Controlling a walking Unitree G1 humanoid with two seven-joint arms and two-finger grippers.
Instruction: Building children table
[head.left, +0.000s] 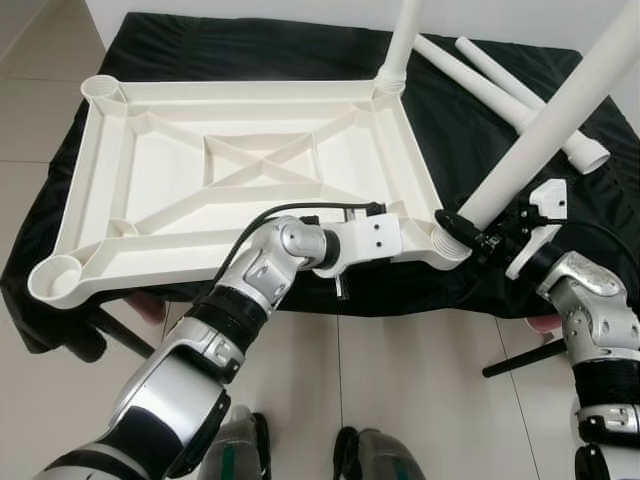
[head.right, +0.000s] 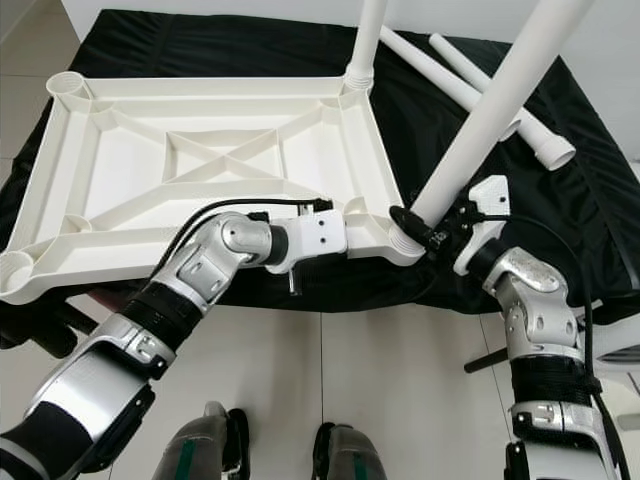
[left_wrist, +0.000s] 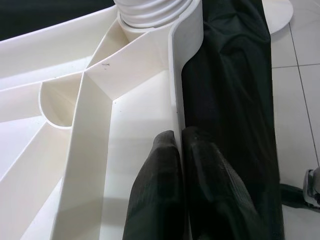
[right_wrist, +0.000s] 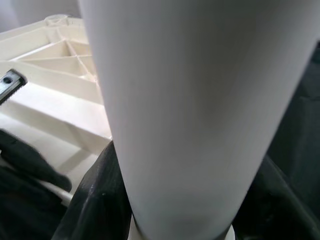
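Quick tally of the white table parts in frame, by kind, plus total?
Tabletop, upside down: 1
Legs standing in corner sockets: 2, far one and near one, which the right end effector holds
Loose legs lying on the black cloth: 2
Total: 5

Home interior, pale tiled floor (head.left: 420, 390), black cloth (head.left: 200, 50) (draped) over low stand

One tabletop (head.left: 240, 170); perhaps four legs (head.left: 545, 130); two grippers (head.left: 480, 240).
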